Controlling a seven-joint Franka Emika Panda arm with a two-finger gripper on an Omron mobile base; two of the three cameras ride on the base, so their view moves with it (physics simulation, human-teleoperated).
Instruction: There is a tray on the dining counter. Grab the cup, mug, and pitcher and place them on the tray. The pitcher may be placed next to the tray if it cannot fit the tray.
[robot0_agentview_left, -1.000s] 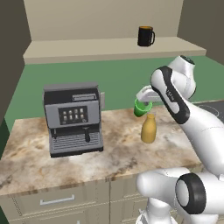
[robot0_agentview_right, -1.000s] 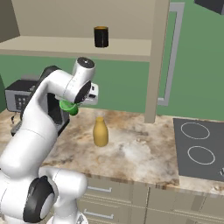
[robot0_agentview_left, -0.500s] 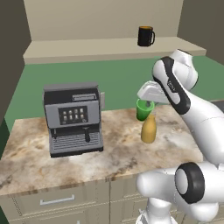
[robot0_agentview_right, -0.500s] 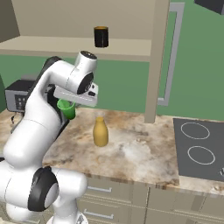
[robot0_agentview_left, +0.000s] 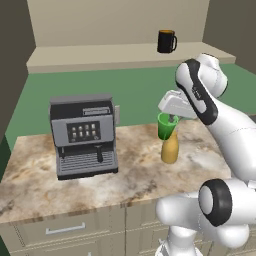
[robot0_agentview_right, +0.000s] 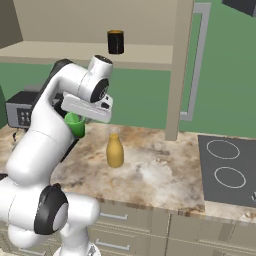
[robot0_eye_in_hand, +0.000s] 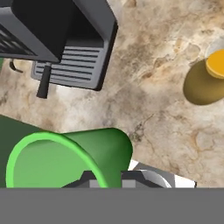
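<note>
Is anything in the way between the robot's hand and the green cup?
No. The gripper is already shut on the green cup and holds it in the air above the counter, near the yellow pitcher.

Green cup held up over the marbled counter, pitcher standing beside it.

The gripper (robot0_agentview_right: 80, 120) is closed on the rim of the cup (robot0_agentview_right: 75, 125), holding it clear above the marbled counter (robot0_agentview_right: 160, 172). The pitcher (robot0_agentview_right: 115, 151) stands upright on that counter, just to the right of the cup and lower. The mug (robot0_agentview_right: 115, 42) sits on the shelf (robot0_agentview_right: 45, 51) above the pitcher. A coffee machine (robot0_agentview_right: 22, 111) is left of the pitcher, partly behind the arm; a stovetop (robot0_agentview_right: 227, 170) lies well to its right.
</note>
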